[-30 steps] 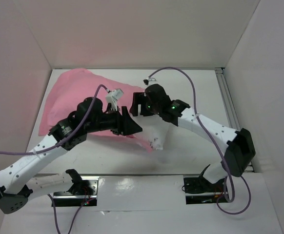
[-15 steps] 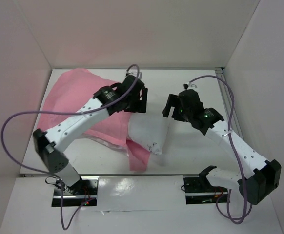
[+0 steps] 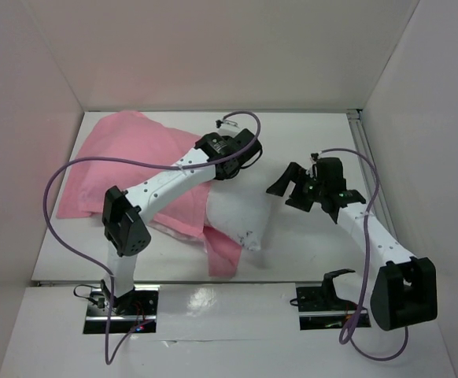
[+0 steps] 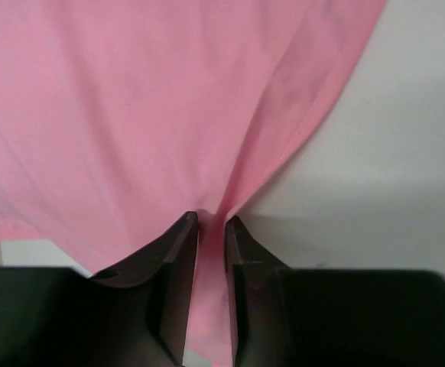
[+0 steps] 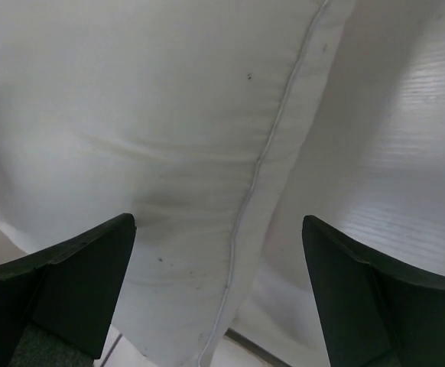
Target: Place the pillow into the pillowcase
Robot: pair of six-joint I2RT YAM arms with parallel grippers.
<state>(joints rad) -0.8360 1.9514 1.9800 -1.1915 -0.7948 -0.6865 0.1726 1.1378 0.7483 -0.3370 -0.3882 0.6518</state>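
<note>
The left tool (image 4: 211,229) pinches a fold of the pillowcase (image 3: 134,157), probably near its mouth. The pillow (image 3: 237,214) lies partly sheathed across the worktop (image 3: 308,236), bare end toward the nearer right tool (image 5: 216,225), which gapes wide.

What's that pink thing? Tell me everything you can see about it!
It is the pillowcase, a soft, slightly shiny pink cloth sack, lying rumpled on the left part of the table. The white pillow sticks out of its open end toward the right, only partly covered. A loose pink flap lies toward the near edge. The left gripper pinches a fold of its cloth near the opening.
</note>
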